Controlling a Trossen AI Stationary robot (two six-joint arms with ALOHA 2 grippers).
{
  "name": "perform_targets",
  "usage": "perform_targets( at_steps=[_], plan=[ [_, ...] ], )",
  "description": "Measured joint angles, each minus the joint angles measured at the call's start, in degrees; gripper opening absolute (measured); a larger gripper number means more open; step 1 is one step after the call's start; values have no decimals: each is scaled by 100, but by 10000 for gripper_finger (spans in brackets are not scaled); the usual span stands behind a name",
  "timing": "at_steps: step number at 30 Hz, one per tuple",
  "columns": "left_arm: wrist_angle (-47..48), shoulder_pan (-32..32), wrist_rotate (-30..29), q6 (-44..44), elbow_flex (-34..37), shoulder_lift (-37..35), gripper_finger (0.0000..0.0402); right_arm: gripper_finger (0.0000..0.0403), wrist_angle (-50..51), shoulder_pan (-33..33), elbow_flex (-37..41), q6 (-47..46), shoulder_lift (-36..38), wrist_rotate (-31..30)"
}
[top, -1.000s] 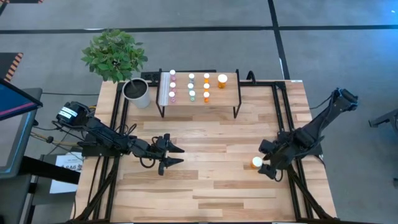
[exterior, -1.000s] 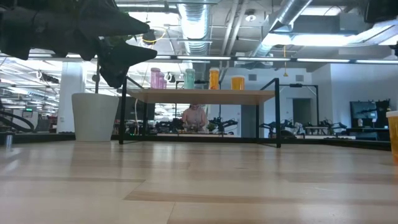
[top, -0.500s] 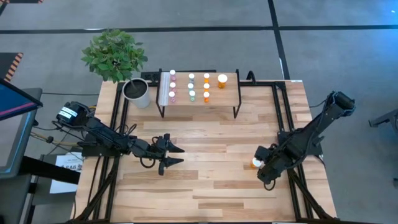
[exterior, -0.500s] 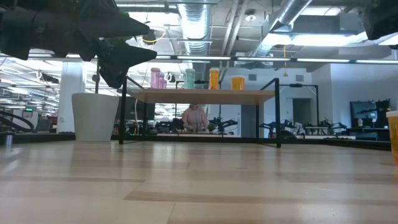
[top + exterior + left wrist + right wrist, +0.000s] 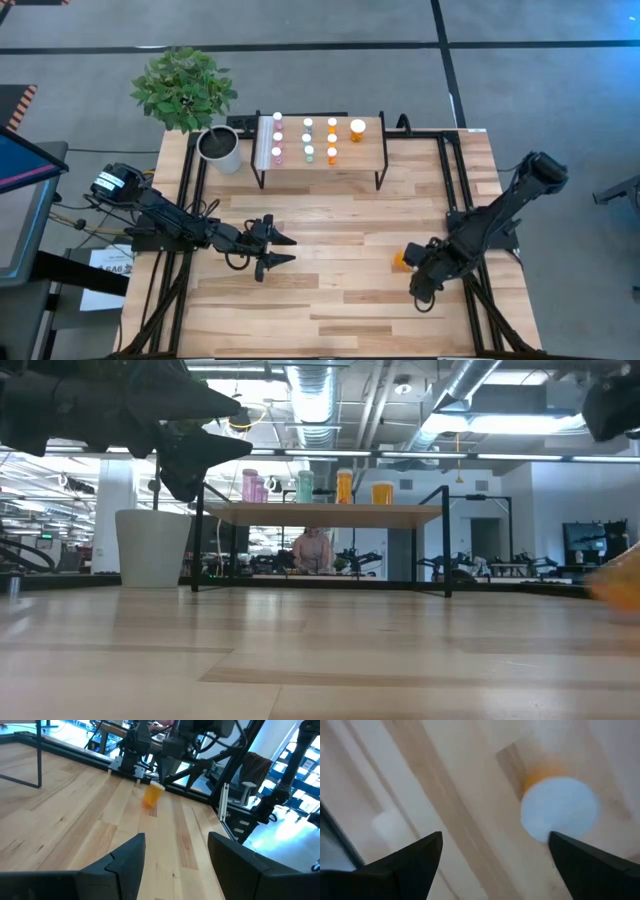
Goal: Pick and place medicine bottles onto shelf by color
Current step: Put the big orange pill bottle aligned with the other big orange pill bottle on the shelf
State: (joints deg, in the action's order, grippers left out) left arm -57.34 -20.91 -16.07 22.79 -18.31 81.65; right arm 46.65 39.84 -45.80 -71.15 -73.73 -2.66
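High view: the wooden counter (image 5: 330, 300) carried a small shelf (image 5: 370, 150) at its far edge, beside a grey-white plant pot (image 5: 220, 150) holding a leafy green plant (image 5: 183, 87). On the shelf stood white-capped medicine bottles (image 5: 308, 140) in columns by colour: pink nearest the pot, then green, then orange, with one larger orange bottle (image 5: 357, 129) at the end of the row. A second orange bottle (image 5: 400, 260) was on the counter near the right side, well apart from the shelf and just beside the right gripper (image 5: 428, 283).

Right wrist view: the right gripper's (image 5: 492, 855) jaws stood wide apart and held nothing; the bottle's white cap (image 5: 559, 807) appeared just beyond the tip of the right-hand finger, with an orange edge showing behind it. The bottle was blurred, and contact with a finger could not be judged.

Left wrist view: the left gripper's (image 5: 172, 852) jaws were partly open and empty, above bare counter boards. Farther off, the orange bottle appeared tilted and blurred, just below the other arm's gripper.

Low view: the shelf (image 5: 330, 515) stood on thin black legs, with pink, green and orange bottles along its top. The left gripper (image 5: 215, 425) hung above the counter, and an orange blur (image 5: 622, 582) at the picture's right edge marked the loose bottle. A person (image 5: 312, 550) was visible in the room behind, below the shelf top.
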Motion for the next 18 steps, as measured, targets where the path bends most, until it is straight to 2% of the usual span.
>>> perform_targets(
  at_steps=[7, 11, 14, 18],
  plan=[
    [-8, 1, -5, 9, 0, 0, 203, 389, 49, -135, 35, 113, 17, 573],
    [-11, 0, -69, -17, 0, 0, 203, 389, 169, -270, 20, 113, 36, 622],
    [-1, 0, -67, -14, 0, 0, 203, 389, 370, -371, 19, 194, 23, 343],
    [0, 2, -22, 13, 0, 0, 203, 389, 433, -515, 19, 659, -90, -524]
  ],
)
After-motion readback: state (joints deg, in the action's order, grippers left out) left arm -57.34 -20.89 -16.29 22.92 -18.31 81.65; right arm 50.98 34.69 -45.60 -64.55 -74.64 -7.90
